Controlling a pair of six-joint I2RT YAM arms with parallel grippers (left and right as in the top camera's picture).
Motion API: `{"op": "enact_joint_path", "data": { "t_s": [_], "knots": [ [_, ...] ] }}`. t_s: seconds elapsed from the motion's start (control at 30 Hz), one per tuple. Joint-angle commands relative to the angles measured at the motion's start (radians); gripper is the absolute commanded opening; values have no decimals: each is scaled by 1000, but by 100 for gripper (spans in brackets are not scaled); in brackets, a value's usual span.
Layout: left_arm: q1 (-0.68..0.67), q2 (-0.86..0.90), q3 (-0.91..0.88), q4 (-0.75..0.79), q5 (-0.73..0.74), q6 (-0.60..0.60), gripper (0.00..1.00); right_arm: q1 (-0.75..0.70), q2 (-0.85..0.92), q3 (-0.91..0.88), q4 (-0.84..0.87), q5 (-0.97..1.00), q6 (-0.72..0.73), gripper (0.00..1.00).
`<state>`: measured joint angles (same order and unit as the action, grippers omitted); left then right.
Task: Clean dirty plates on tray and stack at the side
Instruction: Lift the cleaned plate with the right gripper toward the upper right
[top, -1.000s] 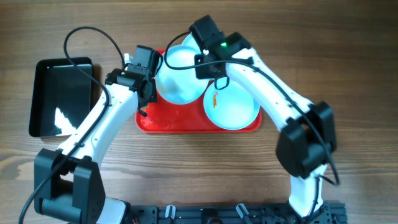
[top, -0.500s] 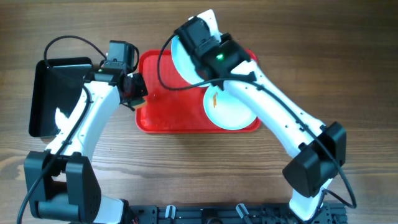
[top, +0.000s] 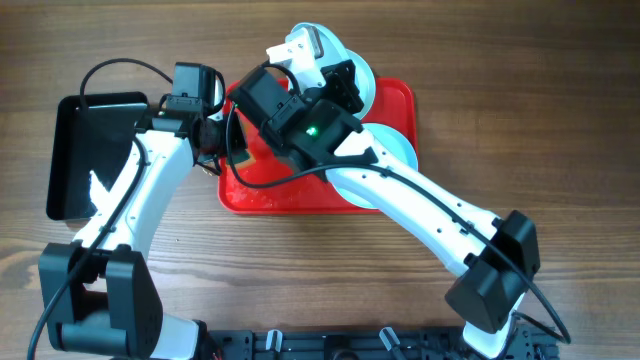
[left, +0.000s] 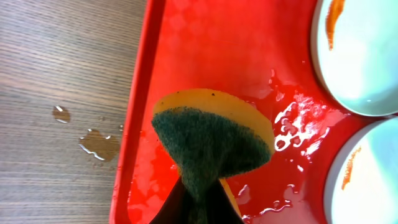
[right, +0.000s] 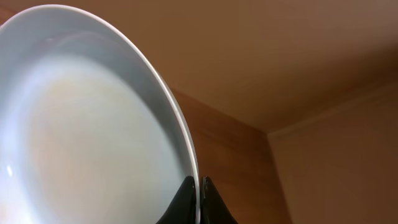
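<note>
**Red tray** (top: 402, 98): rectangular, rounded corners, its floor wet with beads and streaks of water. It holds two plates, both at its right side as the left wrist view shows them.
- Upper plate (left: 364, 59): pale, lying flat, with an orange smear along its inner rim.
- Lower plate (left: 370, 183): pale, lying flat, with a shorter orange smear near its left edge. It sits just beside the upper plate.
- In the overhead view both of the pair show, one at the tray's right side. The other is partly hidden under the right arm.

**Held plate** (right: 93, 137): lifted off the tray and hanging over the tray's far edge.
- The right gripper (right: 198, 198) is clamped on its rim, the two dark fingertips pinched close on either side.
- The plate is round and has no long axis. It stands nearly on edge, its hollow face turned toward the left of the wrist picture.
- The rim arcs up and away from the fingers. No smear can be made out on the visible face.

**Sponge** (left: 211, 140): yellow body, dark green scouring face.
- It is squeezed in the left gripper (left: 199, 202) and bulges out above the narrow-set fingers.
- It sits over the tray's left part, just inside the left rim and apart from both flat plates. Whether it touches the tray floor cannot be told.

**Black tray** (top: 70, 130): glossy, left of the red tray, with a pale glare on its floor.

**Table** (left: 56, 56): wood grain. Water drops (left: 99, 144) lie just outside the red tray's left rim.
</note>
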<state>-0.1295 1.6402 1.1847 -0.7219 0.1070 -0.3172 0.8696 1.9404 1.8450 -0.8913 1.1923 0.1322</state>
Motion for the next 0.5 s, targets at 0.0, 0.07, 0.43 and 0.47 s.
{"op": "enact_joint_path", "data": {
  "t_s": [0.0, 0.07, 0.43, 0.47],
  "knots": [
    [2, -8, -1, 19, 61, -3, 4, 10, -17, 23, 12, 98, -1, 4],
    [2, -8, -1, 20, 61, -3, 4, 10, -17, 23, 12, 64, -1, 4],
    [2, -8, -3, 19, 61, -3, 4, -220, -17, 21, -117, -869, 264, 4],
    [2, -8, -3, 19, 61, -3, 4, -287, -17, 21, -131, -970, 264, 4]
  ]
}}
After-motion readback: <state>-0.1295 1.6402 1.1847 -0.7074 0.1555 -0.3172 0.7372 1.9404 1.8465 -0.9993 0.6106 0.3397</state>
